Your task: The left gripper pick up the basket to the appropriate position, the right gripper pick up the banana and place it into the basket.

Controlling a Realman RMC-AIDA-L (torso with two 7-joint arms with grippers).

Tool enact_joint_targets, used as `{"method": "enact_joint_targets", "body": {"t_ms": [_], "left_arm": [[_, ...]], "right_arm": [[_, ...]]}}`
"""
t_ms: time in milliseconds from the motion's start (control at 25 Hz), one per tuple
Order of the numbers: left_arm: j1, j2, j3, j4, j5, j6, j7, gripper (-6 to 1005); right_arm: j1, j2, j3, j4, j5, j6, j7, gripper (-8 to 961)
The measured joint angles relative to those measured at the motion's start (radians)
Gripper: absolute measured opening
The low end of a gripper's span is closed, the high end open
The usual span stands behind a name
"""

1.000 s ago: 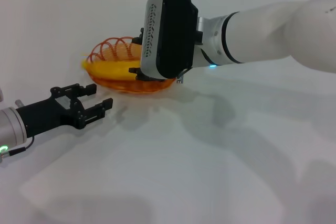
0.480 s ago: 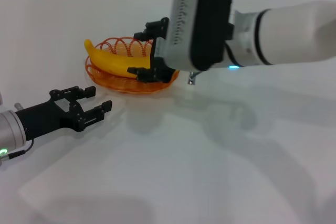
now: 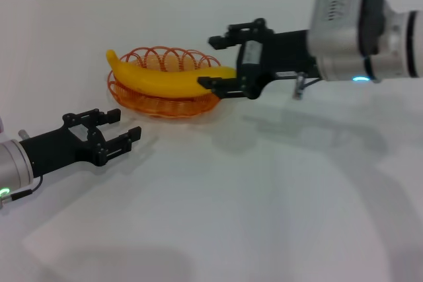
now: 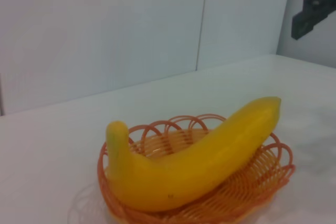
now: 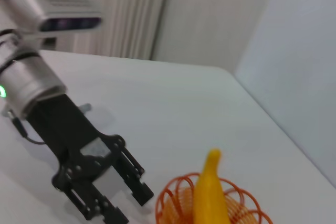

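The head view takes in both arms at once: the banana point(image 3: 168, 81) lies across the basket point(image 3: 160, 105) on the white desk point(image 3: 264, 189), with both pointed ends sticking out past the scalloped rim. The right gripper point(image 3: 215, 61) hangs open at about 3 o'clock from the basket, its jaws spread to either side of the banana's nearer tip without pinching it. The left gripper point(image 3: 125, 125) rests low at about 7 o'clock from the basket, open and empty, close beside the rim. The left wrist view shows the banana point(image 4: 199, 161) bedded in the wire loops of the basket point(image 4: 273, 174). The right wrist view shows the left gripper point(image 5: 107, 203) beside the basket point(image 5: 176, 203).
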Motion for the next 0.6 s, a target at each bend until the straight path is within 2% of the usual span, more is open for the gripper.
{"method": "enact_joint_targets", "body": {"t_ms": [320,600], "left_arm": [[-0.004,0.000,0.003,0.000,-0.002,0.001,0.001,604],[-0.004,0.000,0.003,0.000,-0.015,0.002,0.001,604]], "right_arm": [[0.008,-0.001,0.185,0.218,0.069,-0.094,-0.142,677],[0.017,-0.004,0.250,0.352,0.065,-0.105,-0.189,676]]}}
